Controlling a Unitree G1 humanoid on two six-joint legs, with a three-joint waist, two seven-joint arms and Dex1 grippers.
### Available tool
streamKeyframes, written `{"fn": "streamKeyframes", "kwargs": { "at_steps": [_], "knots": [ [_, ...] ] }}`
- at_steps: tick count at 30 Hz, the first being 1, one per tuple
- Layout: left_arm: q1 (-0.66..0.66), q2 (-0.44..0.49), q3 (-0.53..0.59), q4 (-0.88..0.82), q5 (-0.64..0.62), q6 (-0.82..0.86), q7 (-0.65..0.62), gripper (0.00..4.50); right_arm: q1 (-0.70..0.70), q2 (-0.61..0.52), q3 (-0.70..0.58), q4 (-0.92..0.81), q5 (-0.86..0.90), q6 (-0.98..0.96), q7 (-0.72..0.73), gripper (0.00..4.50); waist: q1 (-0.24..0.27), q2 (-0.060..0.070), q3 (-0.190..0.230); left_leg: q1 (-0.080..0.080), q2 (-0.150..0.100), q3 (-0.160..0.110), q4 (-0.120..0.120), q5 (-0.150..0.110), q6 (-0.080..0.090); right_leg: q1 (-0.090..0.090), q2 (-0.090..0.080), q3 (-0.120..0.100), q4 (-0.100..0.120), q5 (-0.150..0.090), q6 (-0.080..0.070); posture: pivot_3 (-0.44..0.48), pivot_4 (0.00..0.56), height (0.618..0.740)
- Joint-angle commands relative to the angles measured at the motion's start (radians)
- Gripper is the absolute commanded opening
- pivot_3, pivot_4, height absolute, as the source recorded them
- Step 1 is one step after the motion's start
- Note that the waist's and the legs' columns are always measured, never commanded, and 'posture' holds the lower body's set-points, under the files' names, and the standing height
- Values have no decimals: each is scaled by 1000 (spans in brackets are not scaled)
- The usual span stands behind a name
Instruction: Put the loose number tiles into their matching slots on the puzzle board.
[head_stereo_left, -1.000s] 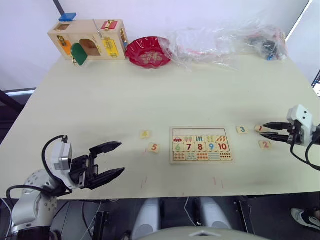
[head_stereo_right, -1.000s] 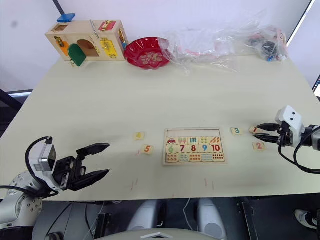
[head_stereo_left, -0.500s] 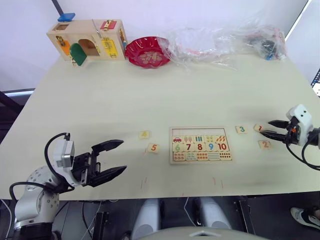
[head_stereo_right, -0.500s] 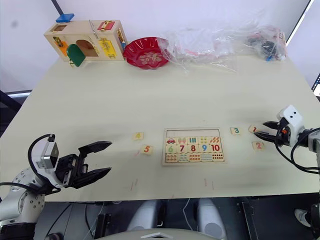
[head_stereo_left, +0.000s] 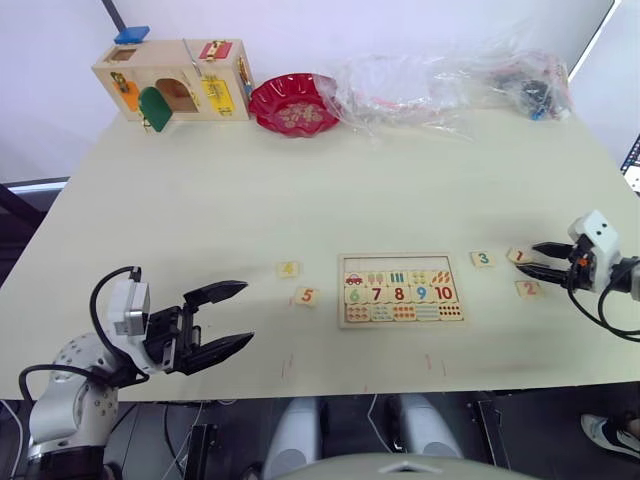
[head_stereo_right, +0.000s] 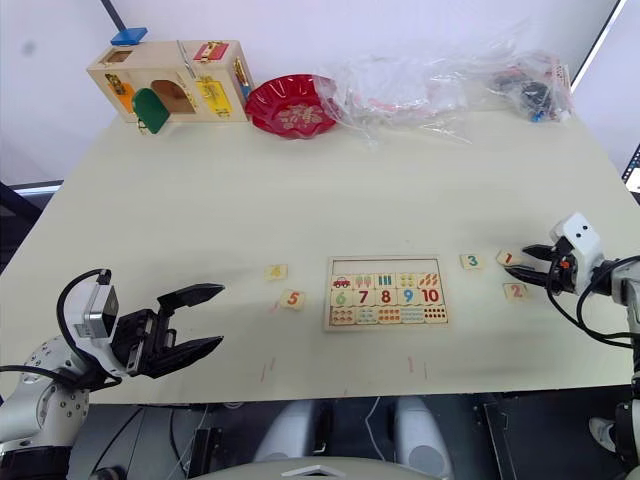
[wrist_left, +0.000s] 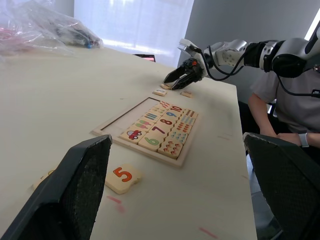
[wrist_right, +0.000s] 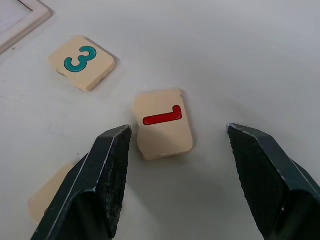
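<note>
Your right gripper (wrist_right: 177, 145) is spread wide around tile 1 (wrist_right: 163, 124), not touching it; tiles 3 (head_stereo_left: 483, 259) and 2 (head_stereo_left: 529, 289) lie nearby, right of the puzzle board (head_stereo_left: 402, 290). Your left gripper (head_stereo_left: 228, 318) hangs open at the near left, with tiles 5 (head_stereo_left: 307, 296) and 4 (head_stereo_left: 288, 268) between it and the board.

Left end effector (head_stereo_left: 222, 318) hovers well above the table, fingers spread; right end effector (head_stereo_left: 541, 258) likewise spread, reaching inward.
</note>
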Motion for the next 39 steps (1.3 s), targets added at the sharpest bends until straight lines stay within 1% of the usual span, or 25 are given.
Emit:
{"fn": "streamKeyframes", "kwargs": {
  "at_steps": [1,12,21,22,23,24,26,27,31,35,37,39],
  "knots": [
    [9,5,21,-24,-21,-5,-3,4500,28,4,-15,-29,17,-10,9,3140,0,0,0,0,0,0,0,0,0,0,0,0,0,0,0,0,150,740],
    [-31,-3,24,-1,-35,-39,-45,4500,61,3,-13,-66,27,-5,-2,3140,0,0,0,0,0,0,0,0,0,0,0,0,0,0,0,0,150,740],
    [-30,-3,25,3,-27,-51,-38,4500,66,9,-18,-67,37,-3,-14,3140,1,0,0,0,0,0,0,0,0,0,0,0,0,0,0,0,150,740],
    [-30,-3,25,3,-27,-51,-37,4500,66,9,-18,-64,37,-5,-14,2662,1,0,0,0,0,0,0,0,0,0,0,0,0,0,0,0,150,740],
    [-29,-4,25,2,-26,-52,-35,4500,67,10,-18,-63,37,-7,-15,2344,1,0,0,0,0,0,0,0,0,0,0,0,0,0,0,0,150,740],
    [-30,-4,25,0,-27,-50,-31,4500,67,10,-19,-62,38,-7,-16,1795,1,0,0,0,0,0,0,0,0,0,0,0,0,0,0,0,150,740],
    [-31,-5,25,-8,-30,-45,-21,4500,68,10,-22,-64,40,-10,-20,935,1,0,0,0,0,0,0,0,0,0,0,0,0,0,0,0,150,740],
    [-32,-5,25,-12,-32,-43,-17,4500,69,10,-23,-66,41,-12,-21,875,1,0,0,0,0,0,0,0,0,0,0,0,0,0,0,0,150,740],
    [-36,-6,27,-23,-40,-39,-5,4500,76,3,-24,-90,48,-14,-17,876,1,0,0,0,0,0,0,0,0,0,0,0,0,0,0,0,150,740],
    [-36,-9,27,-24,-43,-44,-3,4500,96,-11,-30,-153,49,-18,-27,876,1,0,0,0,0,-1,0,0,0,0,0,0,0,0,0,0,150,740],
    [-34,-9,27,-23,-43,-46,-3,4500,116,-25,-27,-199,33,-17,-43,876,1,0,0,0,0,-1,0,0,0,0,0,0,0,0,0,0,150,740],
    [-32,-9,28,-23,-42,-47,-1,4500,144,-44,-35,-286,13,-15,-78,876,2,0,0,0,0,-1,0,0,0,0,0,0,0,0,0,0,150,740]
  ]
}}
